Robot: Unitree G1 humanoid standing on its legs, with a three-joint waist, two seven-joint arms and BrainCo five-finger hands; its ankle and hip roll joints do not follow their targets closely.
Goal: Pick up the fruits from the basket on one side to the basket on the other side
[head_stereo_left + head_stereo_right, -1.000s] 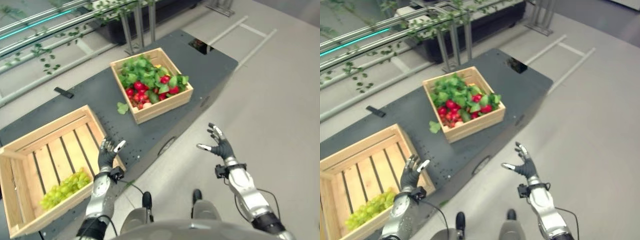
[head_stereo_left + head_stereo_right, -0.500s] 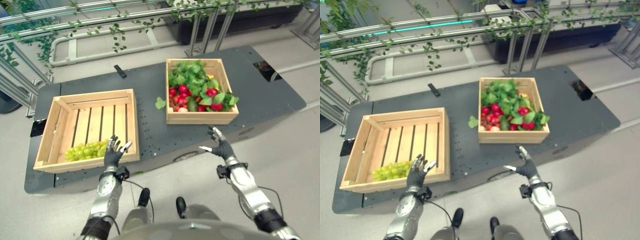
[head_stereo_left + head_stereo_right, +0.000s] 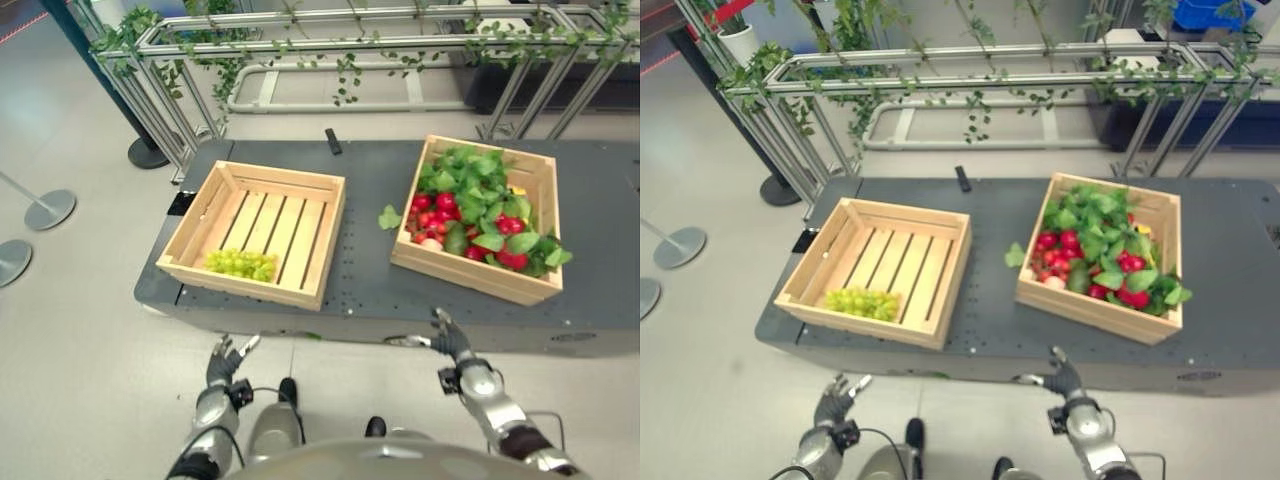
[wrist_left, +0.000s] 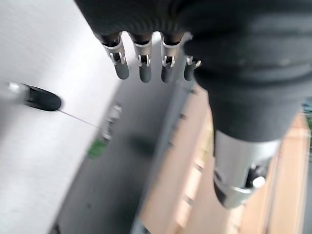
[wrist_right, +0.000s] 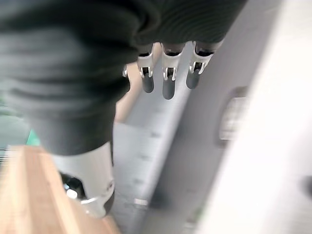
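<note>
A wooden crate (image 3: pixel 477 282) on the right of the dark table holds red fruits (image 3: pixel 432 213) under green leaves. On the left stands a second slatted wooden crate (image 3: pixel 308 265) with a bunch of green grapes (image 3: pixel 240 263) in its near corner. My left hand (image 3: pixel 225 362) hangs open below the table's near edge, in front of the left crate. My right hand (image 3: pixel 445 344) is open too, just before the table's front edge below the right crate. Neither hand holds anything.
A loose green leaf (image 3: pixel 389 217) lies on the table (image 3: pixel 360 290) between the crates. A small black object (image 3: pixel 333 141) rests at the far edge. Metal railings with vines (image 3: pixel 330 50) run behind the table. Two round stanchion bases (image 3: pixel 45 209) stand on the floor at left.
The whole picture has swung, so the camera has moved: the table now lies square before me and farther off. Both hands have dropped lower, staying open.
</note>
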